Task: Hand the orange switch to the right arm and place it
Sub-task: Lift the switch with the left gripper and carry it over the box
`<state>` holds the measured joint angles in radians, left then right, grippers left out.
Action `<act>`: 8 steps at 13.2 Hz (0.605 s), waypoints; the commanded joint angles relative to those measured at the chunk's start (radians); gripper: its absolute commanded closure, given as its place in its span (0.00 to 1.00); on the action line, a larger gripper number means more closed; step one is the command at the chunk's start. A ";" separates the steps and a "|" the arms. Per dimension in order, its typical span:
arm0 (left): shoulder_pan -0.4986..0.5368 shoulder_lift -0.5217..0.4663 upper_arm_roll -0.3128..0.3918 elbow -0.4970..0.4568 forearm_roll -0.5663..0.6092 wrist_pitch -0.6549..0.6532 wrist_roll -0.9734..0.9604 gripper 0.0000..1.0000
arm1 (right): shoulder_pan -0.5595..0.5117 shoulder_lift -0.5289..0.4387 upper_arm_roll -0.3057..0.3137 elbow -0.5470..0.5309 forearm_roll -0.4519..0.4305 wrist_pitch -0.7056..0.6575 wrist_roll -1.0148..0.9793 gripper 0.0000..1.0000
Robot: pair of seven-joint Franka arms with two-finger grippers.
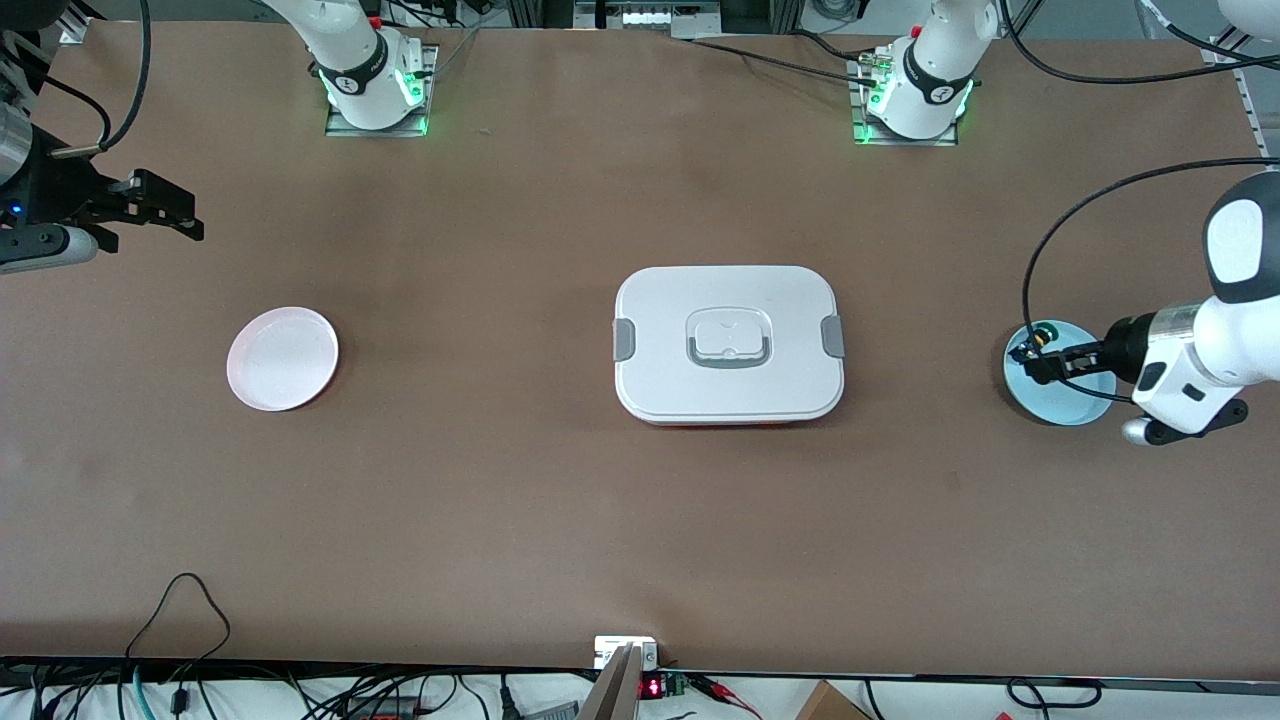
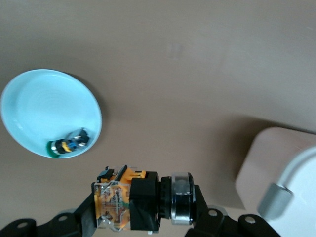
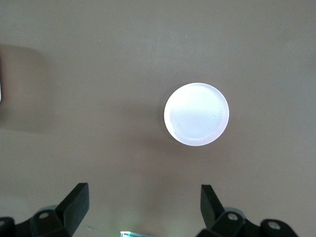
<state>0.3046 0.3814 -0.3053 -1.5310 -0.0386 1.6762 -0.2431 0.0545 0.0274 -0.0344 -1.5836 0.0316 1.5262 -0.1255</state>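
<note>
the brown matte table (image 1: 520,480) carries a closed white box (image 1: 728,345). the left gripper (image 2: 143,207) is clamped on the small black orange switch (image 2: 131,205) over the light blue plate (image 1: 1075,405). the right gripper (image 3: 143,205), fingers apart, waits above the white round plate (image 3: 196,114).

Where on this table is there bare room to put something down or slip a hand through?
Bare tabletop lies between the pink plate and the white lidded box, between the box and the blue dish, and all along the edge nearest the front camera. The pink plate is bare too. It is crowded at the blue dish: the green-capped switch lies in it, and the left gripper holds the orange switch above it.
</note>
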 commanded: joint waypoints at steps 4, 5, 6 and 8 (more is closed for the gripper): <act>0.011 -0.027 -0.113 0.008 -0.088 -0.044 0.027 0.74 | -0.008 0.002 0.005 0.016 0.011 -0.011 -0.002 0.00; 0.011 -0.027 -0.118 0.009 -0.124 -0.044 0.024 0.74 | -0.008 0.002 0.005 0.016 0.011 -0.011 -0.002 0.00; 0.008 -0.027 -0.120 0.009 -0.156 -0.047 0.028 0.75 | -0.008 0.002 0.005 0.016 0.011 -0.011 -0.002 0.00; 0.008 -0.026 -0.162 0.009 -0.219 -0.061 0.056 0.76 | -0.008 0.002 0.005 0.016 0.010 -0.008 -0.002 0.00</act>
<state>0.3030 0.3627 -0.4276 -1.5304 -0.1988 1.6433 -0.2313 0.0545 0.0274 -0.0344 -1.5836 0.0316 1.5262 -0.1255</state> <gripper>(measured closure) 0.264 0.000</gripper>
